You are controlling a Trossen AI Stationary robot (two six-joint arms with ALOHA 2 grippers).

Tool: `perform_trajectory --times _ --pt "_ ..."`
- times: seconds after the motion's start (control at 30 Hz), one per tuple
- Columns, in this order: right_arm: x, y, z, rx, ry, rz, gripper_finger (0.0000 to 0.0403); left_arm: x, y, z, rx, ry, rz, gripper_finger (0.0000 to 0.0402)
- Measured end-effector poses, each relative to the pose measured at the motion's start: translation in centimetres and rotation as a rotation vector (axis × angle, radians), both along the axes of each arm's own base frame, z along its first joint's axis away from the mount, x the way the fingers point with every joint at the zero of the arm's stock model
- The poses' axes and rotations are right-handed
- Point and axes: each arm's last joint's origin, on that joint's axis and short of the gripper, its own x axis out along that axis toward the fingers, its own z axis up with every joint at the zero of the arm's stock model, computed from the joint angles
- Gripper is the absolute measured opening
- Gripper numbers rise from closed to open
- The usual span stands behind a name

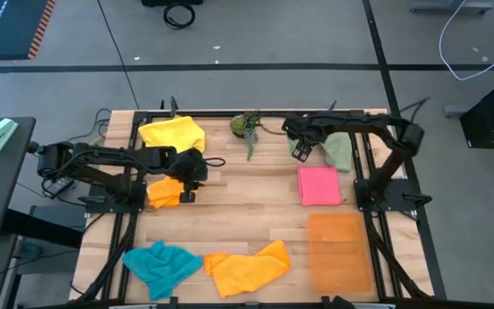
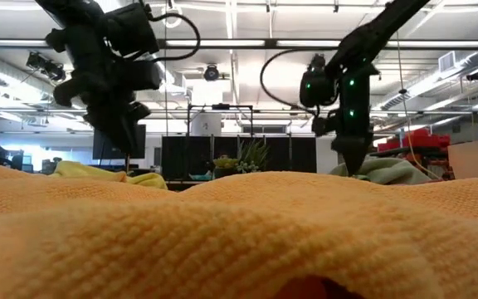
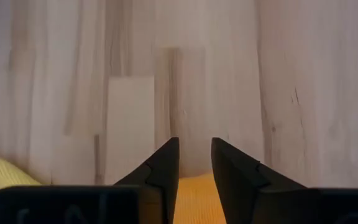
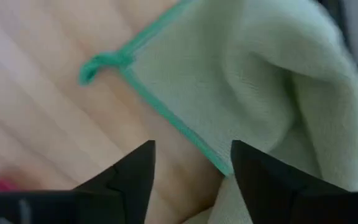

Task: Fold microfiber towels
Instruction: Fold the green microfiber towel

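My left gripper [image 1: 189,182] [image 3: 195,146] points down over bare wood just right of a crumpled orange towel [image 1: 165,190], its fingers a narrow gap apart and empty. A yellow towel [image 1: 174,134] lies behind it. My right gripper [image 1: 301,154] [image 4: 192,149] is open, pointing down at the left edge of the pale green towel [image 1: 337,150] [image 4: 260,81], whose green-trimmed hem [image 4: 166,115] runs between the fingers. A folded pink towel [image 1: 319,185] lies flat near it. A teal towel [image 1: 161,264] and another orange towel [image 1: 247,268] lie crumpled at the front. My right gripper stands open from above over the pale green towel's hem [image 4: 210,158], one finger over the cloth and one over the wood. I cannot tell whether the fingers touch the towel, which lies slack on the table.
A small green plant [image 1: 247,127] stands at the back middle. A stiff translucent orange mat [image 1: 340,249] lies at the front right. The front orange towel [image 2: 239,241] fills the low view's foreground. Bare wood shows in the table's middle [image 1: 247,206].
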Motion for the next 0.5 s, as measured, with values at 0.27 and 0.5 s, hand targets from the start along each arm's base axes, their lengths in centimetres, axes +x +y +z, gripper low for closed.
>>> perform_trajectory --times 0.27,0.5 --pt "0.7 0.0 -2.2 -0.064 0.193 0.117 0.0222 0.2 0.0 0.1 -0.041 -0.026 0.079 0.0092" --pt "0.8 -0.5 -2.3 -0.202 0.275 0.123 0.0125 0.3 0.0 0.1 -0.077 -0.04 0.145 0.0095"
